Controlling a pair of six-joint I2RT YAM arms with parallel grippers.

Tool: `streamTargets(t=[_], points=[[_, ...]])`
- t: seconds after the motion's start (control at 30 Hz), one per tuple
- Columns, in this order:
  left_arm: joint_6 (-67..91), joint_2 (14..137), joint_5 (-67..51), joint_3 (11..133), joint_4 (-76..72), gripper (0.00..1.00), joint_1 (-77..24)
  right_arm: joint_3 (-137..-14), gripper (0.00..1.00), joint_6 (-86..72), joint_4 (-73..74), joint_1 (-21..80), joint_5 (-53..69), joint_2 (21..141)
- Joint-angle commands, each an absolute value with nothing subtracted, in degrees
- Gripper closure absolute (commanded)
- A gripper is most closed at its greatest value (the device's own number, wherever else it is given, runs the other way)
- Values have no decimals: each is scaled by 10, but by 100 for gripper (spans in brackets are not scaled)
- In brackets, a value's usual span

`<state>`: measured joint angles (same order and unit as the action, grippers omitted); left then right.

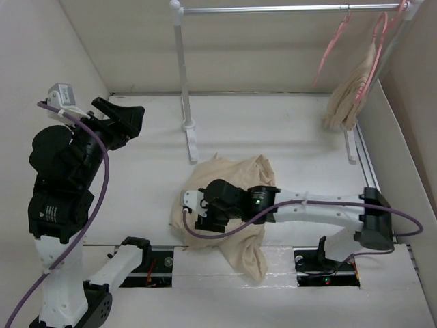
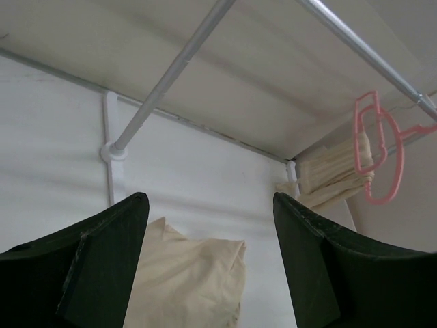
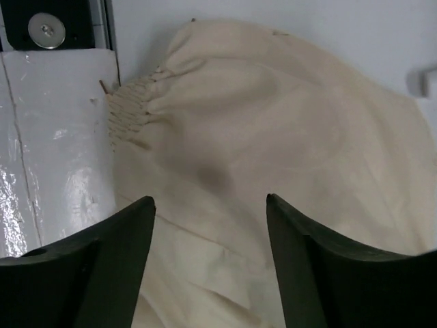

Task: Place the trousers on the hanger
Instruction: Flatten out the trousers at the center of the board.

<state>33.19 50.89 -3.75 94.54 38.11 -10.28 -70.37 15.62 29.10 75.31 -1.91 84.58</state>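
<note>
The pale beige trousers [image 1: 239, 174] lie in a crumpled heap at the middle of the white table. They also show in the left wrist view [image 2: 191, 273] and fill the right wrist view [image 3: 273, 102], with the gathered waistband [image 3: 133, 106] near the front strip. My right gripper [image 1: 194, 217] is open and low over the heap's near left part; its jaws [image 3: 208, 198] stand wide with cloth under them, holding nothing. My left gripper [image 1: 126, 119] is open, empty and raised at the far left [image 2: 209, 195]. The bare pink hanger [image 1: 330, 46] hangs on the rail at the back right.
A white clothes rail [image 1: 287, 9] spans the back, its left post [image 1: 183, 68] and foot [image 1: 192, 145] just behind the heap. A smaller bunched beige garment [image 1: 348, 96] hangs on a second pink hanger [image 1: 377, 48] by the right wall. Walls close in left and right.
</note>
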Motion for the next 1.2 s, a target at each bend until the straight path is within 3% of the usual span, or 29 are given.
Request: streamTargets(t=[0.0,0.23,0.33,0.37,0.43,0.67,0.77,0.8,0.9,1.0,1.03,1.17], points=[[341,509,-6,921,414,31,-105,-735,27,188,229,752,39,905],[392,432,46,756,393,30,-105,-795,26,198,232,785,26,1052],[403,425,31,698,380,30,-105,-791,67,178,211,785,4,1073],[403,425,29,694,380,31,-105,-794,90,175,216,785,-18,1072],[398,428,32,691,379,31,-105,-807,100,165,230,785,-39,1035],[378,454,36,697,365,29,-105,-944,100,189,294,765,-41,821],[376,474,33,708,351,27,-105,-1136,100,212,383,758,-4,818],[374,496,44,737,345,24,-105,-1292,100,221,414,758,12,822],[369,524,52,768,345,22,-105,-1330,98,213,408,737,11,796],[365,558,54,834,338,22,-105,-1200,92,170,333,669,4,673],[366,565,48,850,335,22,-105,-1071,92,156,317,647,-14,638],[369,570,5,824,305,24,-99,-803,88,95,337,542,-79,477]])
